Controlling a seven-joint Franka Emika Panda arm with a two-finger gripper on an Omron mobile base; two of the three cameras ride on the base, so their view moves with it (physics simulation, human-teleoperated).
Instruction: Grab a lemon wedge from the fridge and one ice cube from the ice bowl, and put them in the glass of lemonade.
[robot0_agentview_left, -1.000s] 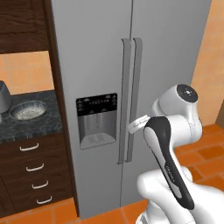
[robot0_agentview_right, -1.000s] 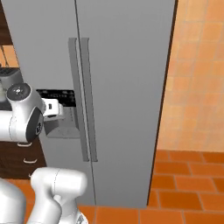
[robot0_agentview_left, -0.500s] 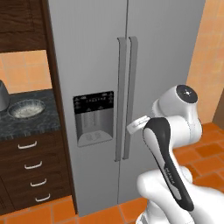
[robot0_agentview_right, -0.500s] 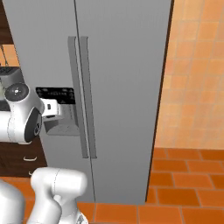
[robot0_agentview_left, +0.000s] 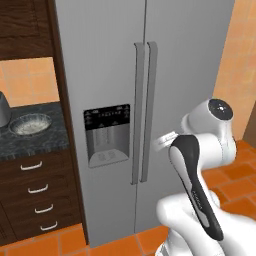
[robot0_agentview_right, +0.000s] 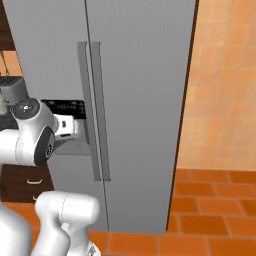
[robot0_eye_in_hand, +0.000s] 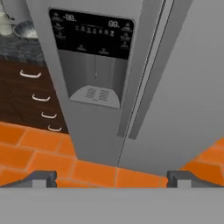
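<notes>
the fridge (robot0_agentview_left: 150, 100) stands right ahead, both doors closed, the two long handles (robot0_agentview_left: 144, 110) side by side at the centre seam and the black dispenser panel (robot0_agentview_left: 106, 127) on the left door. the gripper (robot0_eye_in_hand: 112, 178) faces the doors low down, fingers spread wide with nothing between them. off to the left, the ice bowl (robot0_agentview_left: 31, 125) sits on the dark counter (robot0_agentview_left: 47, 142) above the drawers (robot0_agentview_left: 35, 195).

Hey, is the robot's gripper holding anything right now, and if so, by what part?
Nothing. The gripper is open and bare, facing the closed fridge without touching its handles.
</notes>
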